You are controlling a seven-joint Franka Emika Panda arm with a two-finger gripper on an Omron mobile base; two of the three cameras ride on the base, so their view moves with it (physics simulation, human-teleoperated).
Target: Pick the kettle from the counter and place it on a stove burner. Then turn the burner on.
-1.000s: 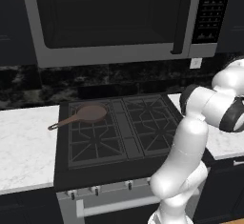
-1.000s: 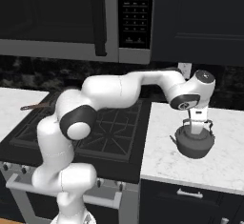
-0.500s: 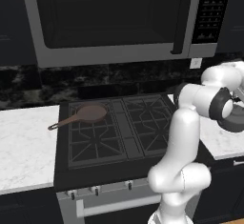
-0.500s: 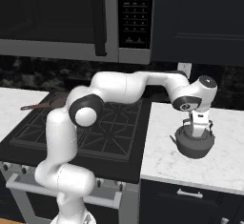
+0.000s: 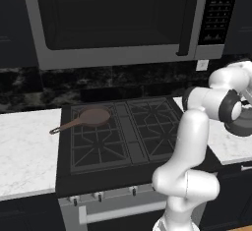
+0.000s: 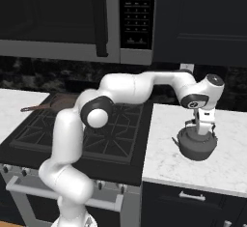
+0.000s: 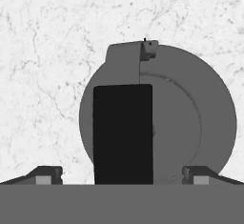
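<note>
The grey kettle (image 6: 197,147) sits on the white marble counter (image 6: 226,169) just right of the stove. My gripper (image 6: 203,127) hangs directly over it, pointing down. In the hand view the kettle (image 7: 200,123) lies round beneath me, its dark arched handle (image 7: 123,132) running between my two fingertips. The gripper (image 7: 123,174) is open, one tip on each side of the handle with gaps left. The kettle's edge (image 5: 244,125) peeks out behind my arm at the right. The nearest stove burner (image 6: 113,134) is a black grate left of the kettle.
A brown frying pan (image 5: 91,117) rests on the back left burner, handle pointing left. Silver knobs (image 5: 98,195) line the stove front. A microwave (image 5: 118,18) hangs above the cooktop. More counter (image 5: 24,151) lies left of the stove.
The hand has sunk slightly toward the kettle and shifted a little right, bringing the fingers down around the handle. The kettle has not moved.
</note>
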